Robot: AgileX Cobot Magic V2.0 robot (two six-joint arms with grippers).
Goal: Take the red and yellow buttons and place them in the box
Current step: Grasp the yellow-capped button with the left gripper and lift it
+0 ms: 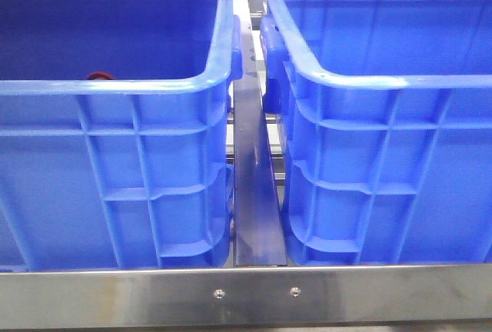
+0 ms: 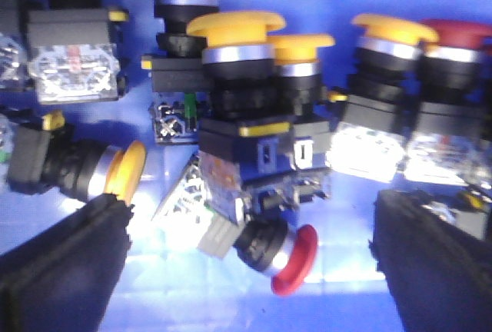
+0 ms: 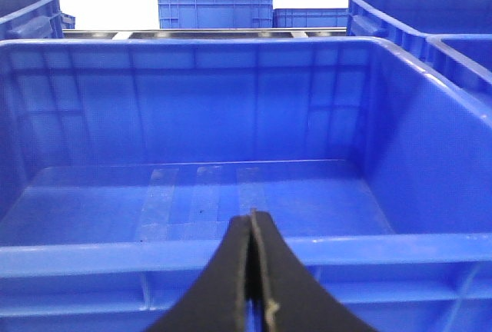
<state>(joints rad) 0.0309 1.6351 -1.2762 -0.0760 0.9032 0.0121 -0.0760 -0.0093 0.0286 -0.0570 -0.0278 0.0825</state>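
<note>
Two deep blue crates sit side by side on a steel-framed desk, a metal rail running between them; more blue crates behind. You've got the source crate on the left, only a sliver of red cap showing over its rim from the front. The target box on the right is bare inside in the right wrist view.

Left pincer is down inside the source crate, fingers spread wide, straddling a heap of push buttons, set to close on one. Between them lies a red button on its side, cap tilted down. A yellow button stands upright on top of the heap; another yellow one lies tipped beside the finger, so likely harder to grab.

Right pincer is closed, empty, parked outside the target box's near wall, probably just waiting clear of the drop zone.
</note>
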